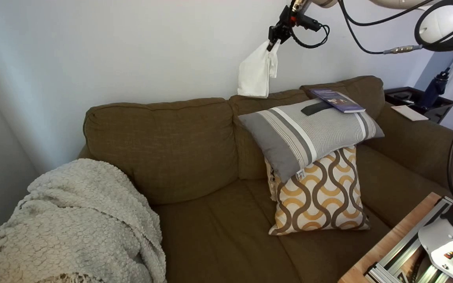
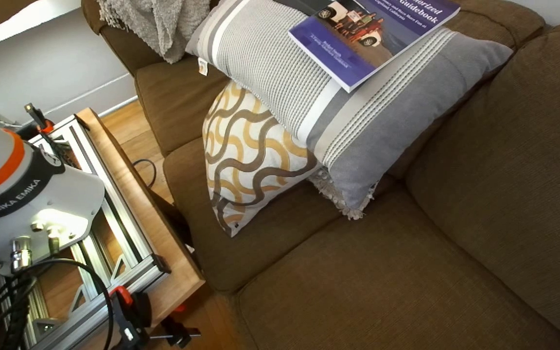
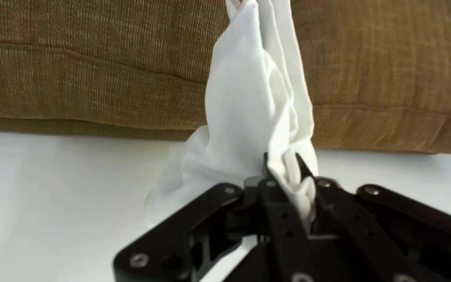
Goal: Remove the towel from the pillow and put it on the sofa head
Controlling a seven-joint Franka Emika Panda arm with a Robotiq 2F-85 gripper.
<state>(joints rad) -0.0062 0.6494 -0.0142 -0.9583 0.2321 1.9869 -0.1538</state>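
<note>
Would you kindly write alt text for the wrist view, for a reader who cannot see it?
The black claw pinches a bunched white towel, which stretches up to the picture's top edge. Behind it, a brown sofa back spans the upper part and a pale wall shows below.

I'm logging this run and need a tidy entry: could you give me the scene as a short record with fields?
Gripper: closed on the white towel
Towel position: off the pillows, hanging at the sofa head; contact unclear
Striped pillow: leaning over the patterned pillow
Patterned pillow: on the sofa seat
Purple book: on the striped pillow
Fleecy throw: draped at one sofa end
Towel release: not yet done
</note>
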